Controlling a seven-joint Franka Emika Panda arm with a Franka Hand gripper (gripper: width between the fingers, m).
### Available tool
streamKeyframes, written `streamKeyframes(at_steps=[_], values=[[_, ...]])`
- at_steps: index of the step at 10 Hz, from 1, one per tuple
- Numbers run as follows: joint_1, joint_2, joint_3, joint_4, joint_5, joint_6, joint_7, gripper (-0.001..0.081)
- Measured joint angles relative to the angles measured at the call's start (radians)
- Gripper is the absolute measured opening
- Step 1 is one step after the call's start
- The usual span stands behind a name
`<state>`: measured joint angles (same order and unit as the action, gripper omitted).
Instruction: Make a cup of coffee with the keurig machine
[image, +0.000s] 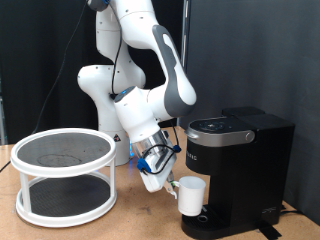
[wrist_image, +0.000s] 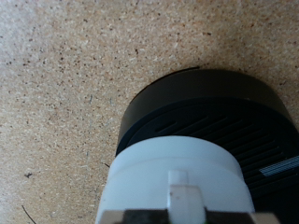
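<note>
The keurig machine (image: 240, 165) is a black box at the exterior view's right, with its lid down and a round drip base (image: 205, 226) in front. The white cup (image: 191, 196) hangs upright just over that base, under the machine's head. My gripper (image: 168, 182) reaches in from the exterior view's left and is shut on the cup at its handle side. In the wrist view the cup (wrist_image: 177, 173) fills the lower middle, its handle (wrist_image: 184, 201) runs toward the camera, and the black ribbed drip base (wrist_image: 215, 107) lies behind it. The fingertips barely show at the frame's edge.
A white round two-tier rack (image: 64, 176) with dark mesh shelves stands on the wooden table (image: 130, 215) at the exterior view's left. The arm's white base (image: 100, 90) stands behind it. A black curtain forms the background.
</note>
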<state>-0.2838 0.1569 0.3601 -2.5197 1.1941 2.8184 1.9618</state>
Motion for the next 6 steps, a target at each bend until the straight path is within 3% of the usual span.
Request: streamKeyframes(at_steps=[6], values=[[0.0,0.049,0.042,0.024,0.011,0.025,0.0,0.0005]])
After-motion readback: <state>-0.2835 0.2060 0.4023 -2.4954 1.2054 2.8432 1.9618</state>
